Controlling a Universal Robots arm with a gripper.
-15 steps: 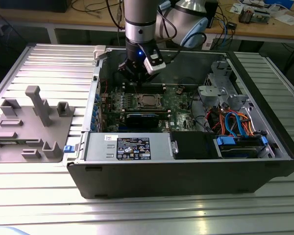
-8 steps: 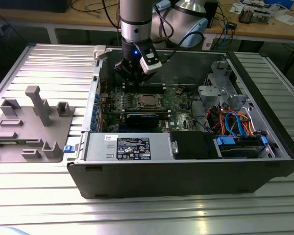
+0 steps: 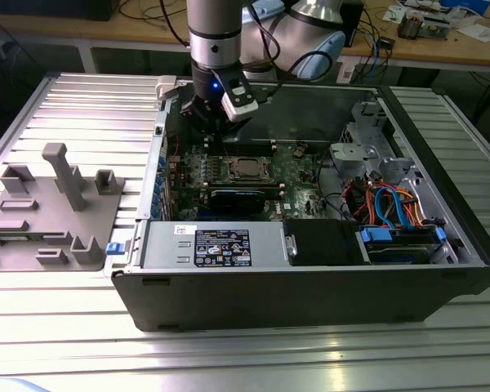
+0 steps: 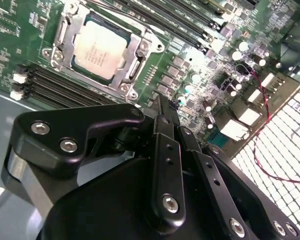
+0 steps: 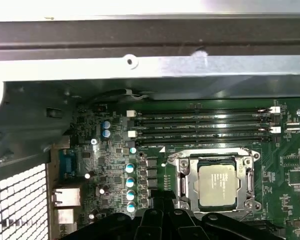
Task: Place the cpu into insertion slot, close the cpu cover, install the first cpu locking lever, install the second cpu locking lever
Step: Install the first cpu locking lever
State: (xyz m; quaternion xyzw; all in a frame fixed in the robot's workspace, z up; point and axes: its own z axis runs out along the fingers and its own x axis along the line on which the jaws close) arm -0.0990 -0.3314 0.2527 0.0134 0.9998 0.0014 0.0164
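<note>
pincer [image 5: 165, 202] cropped (by edge), insertion slot [image 5: 181, 185] part-hidden

An open black case [image 3: 310, 302] lies on a ribbed metal table [image 3: 229, 359]; a grey fixture [image 3: 57, 204] sits beside it, at the exterior view's left; inside, a power supply [image 3: 216, 245], orange and blue cables [image 3: 392, 204]; four memory slots [image 5: 200, 121].

Cpu [image 4: 99, 49] seated under the silver cover [image 4: 133, 61] on the green board [image 4: 20, 35]; black hand [image 4: 167, 112], fingers together, near the socket.
</note>
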